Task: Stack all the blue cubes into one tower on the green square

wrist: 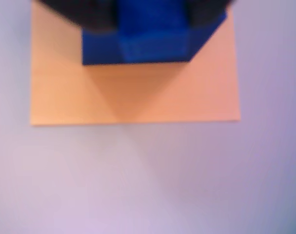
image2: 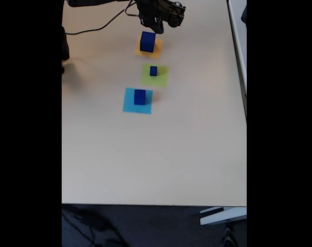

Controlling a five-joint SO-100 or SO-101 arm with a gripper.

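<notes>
Nearest the camera in the fixed view, beyond a wide bare stretch of the pale surface (image2: 156,154), lies a light-blue paper square (image2: 138,100) with a mid-sized blue cube (image2: 140,96) standing on it. Just past it comes the green square (image2: 154,75), which carries the smallest blue cube (image2: 153,71) near its middle, standing alone with nothing stacked on it. Farther still is the orange-yellow square (image2: 148,49), and the largest blue cube (image2: 148,41) sits on it, close under the dark hand (image2: 157,27) of the arm that reaches in from the far edge, a black cable (image2: 102,25) trailing off to the left. From this distance I cannot tell whether the hand's fingers are spread or pressed on that cube. The wrist view, blurred, looks down on the orange-yellow square (wrist: 138,92) against the pale surface (wrist: 148,185); the largest blue cube (wrist: 148,41) stands at its upper part, flanked by dark shapes at the top edge, too blurred to show contact.
</notes>
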